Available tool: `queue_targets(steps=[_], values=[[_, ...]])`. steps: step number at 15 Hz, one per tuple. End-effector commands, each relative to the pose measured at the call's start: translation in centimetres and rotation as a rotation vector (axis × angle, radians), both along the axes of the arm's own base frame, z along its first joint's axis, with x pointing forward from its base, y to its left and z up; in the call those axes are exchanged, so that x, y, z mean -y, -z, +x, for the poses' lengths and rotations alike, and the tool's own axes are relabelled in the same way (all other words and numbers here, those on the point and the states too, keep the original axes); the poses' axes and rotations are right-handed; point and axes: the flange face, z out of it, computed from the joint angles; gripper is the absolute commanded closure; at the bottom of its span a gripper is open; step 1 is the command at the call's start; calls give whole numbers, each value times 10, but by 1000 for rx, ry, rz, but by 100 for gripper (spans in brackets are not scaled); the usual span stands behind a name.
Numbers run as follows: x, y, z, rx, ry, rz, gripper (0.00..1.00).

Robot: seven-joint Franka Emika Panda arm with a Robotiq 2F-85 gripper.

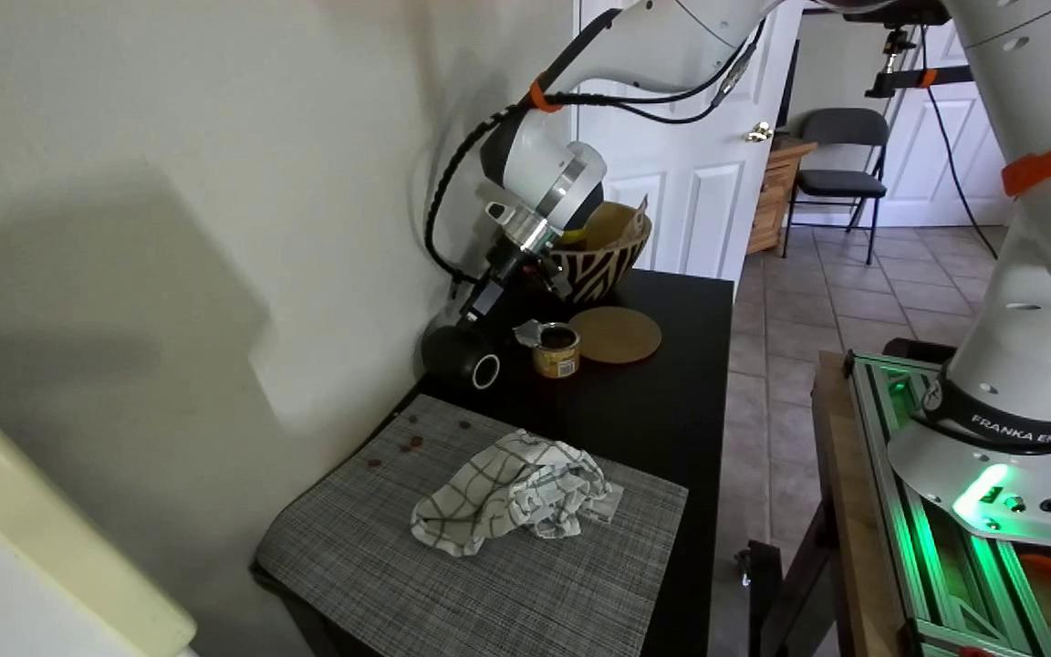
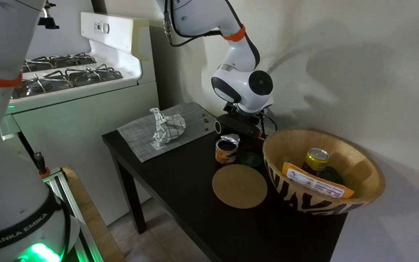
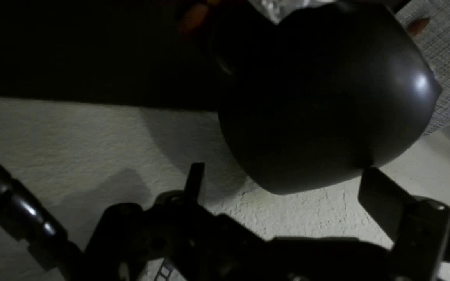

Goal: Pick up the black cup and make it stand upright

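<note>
Gripper (image 3: 284,171) is spread wide, no hold on anything. Wrist view: black cup (image 3: 326,113) fills centre to upper right, above the gap; the right-hand fingertip (image 3: 381,195) in frame overlaps its lower outline, can't tell if touching.

Containers: patterned bowl (image 2: 286,143), right side of an exterior view, has a yellow can (image 2: 315,162) with silver top, an orange packet (image 2: 315,183) with white label along the near side, plus something dark green (image 2: 331,176). Open tin (image 2: 226,156) stands upright near frame centre, foil peeled back; inside is dark, can't tell contents. Brown disc (image 2: 240,186) lies flat just below it in frame, on the dark table (image 2: 195,193).

Cup: on its side, left of centre in an exterior view, by the wall (image 1: 334,274), just beyond the upper corner of the grey mat (image 1: 352,520). Light-ringed round end (image 1: 486,371) faces lower right there, left in the matching exterior shot. Long axis near horizontal. Can't tell if that end is mouth or base.
</note>
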Motion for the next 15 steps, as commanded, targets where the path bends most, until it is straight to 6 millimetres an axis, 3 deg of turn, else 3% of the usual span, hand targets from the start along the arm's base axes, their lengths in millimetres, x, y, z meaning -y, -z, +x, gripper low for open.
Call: queue_targets(steps=[1,5,15], values=[[-1,17,14,17,-47,58,0],[-9,25,20,-4,-109,124,0],[-5,7,-27,-300,-56,194,0]])
